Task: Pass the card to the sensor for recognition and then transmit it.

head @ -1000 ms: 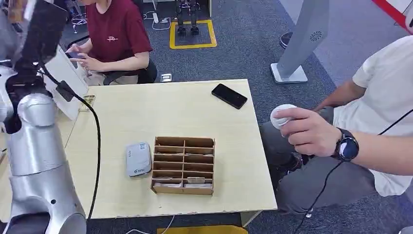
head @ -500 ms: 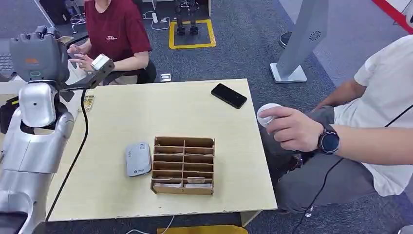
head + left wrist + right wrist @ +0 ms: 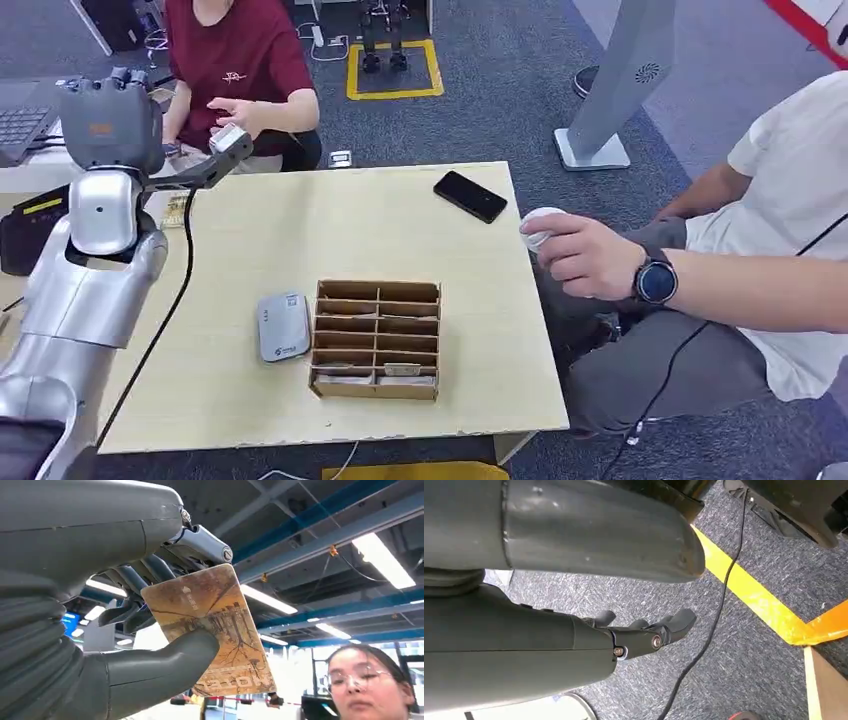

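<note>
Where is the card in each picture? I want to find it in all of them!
Head view: I cannot make out the card; the raised left hand that holds it is at upper left.
Left wrist view: the card is mid-picture, pinched by the left hand.
Right wrist view: not in it.
Shared landmark: the person beyond the table, face at lower right in the wrist view.

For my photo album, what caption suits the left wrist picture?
Robot's left hand pinches a brown patterned card under ceiling lights, a person's face nearby.
</note>
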{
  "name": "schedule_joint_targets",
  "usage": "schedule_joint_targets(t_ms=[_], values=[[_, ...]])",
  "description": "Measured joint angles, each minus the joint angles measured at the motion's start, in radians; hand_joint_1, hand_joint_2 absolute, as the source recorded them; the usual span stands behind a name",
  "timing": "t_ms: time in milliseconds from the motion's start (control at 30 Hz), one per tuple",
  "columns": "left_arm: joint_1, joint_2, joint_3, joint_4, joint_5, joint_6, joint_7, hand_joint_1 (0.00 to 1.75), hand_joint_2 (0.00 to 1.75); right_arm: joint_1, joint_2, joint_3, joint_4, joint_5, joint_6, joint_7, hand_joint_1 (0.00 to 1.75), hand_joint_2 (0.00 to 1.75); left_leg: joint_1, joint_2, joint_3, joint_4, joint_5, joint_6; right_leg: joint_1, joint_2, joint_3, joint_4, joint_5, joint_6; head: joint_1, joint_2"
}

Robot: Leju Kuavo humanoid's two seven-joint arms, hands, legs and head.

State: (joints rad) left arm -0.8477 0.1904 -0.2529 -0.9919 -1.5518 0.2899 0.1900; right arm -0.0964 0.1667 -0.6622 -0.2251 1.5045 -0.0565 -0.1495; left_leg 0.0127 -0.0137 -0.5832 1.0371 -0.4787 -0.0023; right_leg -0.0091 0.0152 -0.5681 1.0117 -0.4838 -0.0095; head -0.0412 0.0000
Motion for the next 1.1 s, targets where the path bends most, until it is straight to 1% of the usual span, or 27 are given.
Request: schedule_joint_targets(t_ms=[167,467,500,700,1000,1033,1067,1100], values=[[0.003,-0.021,0.0,0.008,0.0,-0.011,-0.007,1.75,1.75,0.009,0.0,0.0,0.001,0.0,-0.002,-0.002,0.0,0.0,0.0,-0.001,-0.001,0.0,0.0,0.0,0.0,0.0,0.0,0.0,0.0,0.0,0.0,0.0],[0.009,-0.044,0.0,0.028,0.0,-0.004,-0.015,1.75,1.75,0.016,0.0,0.0,0.002,0.0,-0.003,-0.003,0.0,0.0,0.0,0.0,-0.001,0.0,0.0,0.0,0.0,0.0,0.0,0.0,0.0,0.0,0.0,0.0],[0.009,-0.045,0.0,0.031,0.0,-0.004,-0.018,0.0,1.75,0.016,0.0,0.0,0.002,0.0,-0.003,-0.003,0.0,0.0,0.0,0.0,-0.001,0.0,0.0,0.0,0.0,0.0,0.0,0.0,0.0,0.0,0.0,0.0],[0.01,-0.06,0.002,0.032,0.0,-0.006,-0.045,0.0,1.75,0.017,0.0,0.0,0.002,0.0,-0.003,-0.003,0.0,0.0,0.0,0.0,-0.001,0.0,0.0,0.0,0.0,0.0,0.0,0.0,0.0,0.0,0.0,0.0],[0.01,-0.08,0.03,0.032,0.0,-0.021,-0.069,0.0,1.75,0.02,0.0,0.0,0.002,0.0,-0.003,0.001,0.0,0.0,0.0,0.0,-0.001,0.0,0.0,0.0,0.0,-0.001,0.0,0.0,0.0,0.0,0.0,0.0],[0.01,-0.08,0.032,0.032,0.0,-0.02,-0.077,0.0,1.75,0.02,0.0,0.0,0.002,0.0,-0.003,0.0,0.0,0.0,0.0,0.0,-0.001,0.0,0.0,0.0,0.0,-0.001,0.0,0.0,0.0,0.0,0.0,0.0],[0.011,-0.081,0.044,0.031,0.007,-0.021,-0.103,0.0,1.75,0.021,0.0,-0.001,0.002,-0.001,-0.006,-0.003,0.0,0.0,0.0,0.0,-0.001,0.0,0.0,0.0,0.0,-0.001,0.0,0.0,0.0,0.0,0.0,0.0],[0.011,-0.083,0.058,0.028,0.019,-0.031,-0.142,0.0,1.75,0.022,0.0,-0.003,0.002,-0.002,-0.009,-0.006,0.0,0.0,0.0,0.0,-0.001,0.0,0.0,0.0,0.0,-0.001,0.0,0.0,0.0,0.0,0.0,0.0]])
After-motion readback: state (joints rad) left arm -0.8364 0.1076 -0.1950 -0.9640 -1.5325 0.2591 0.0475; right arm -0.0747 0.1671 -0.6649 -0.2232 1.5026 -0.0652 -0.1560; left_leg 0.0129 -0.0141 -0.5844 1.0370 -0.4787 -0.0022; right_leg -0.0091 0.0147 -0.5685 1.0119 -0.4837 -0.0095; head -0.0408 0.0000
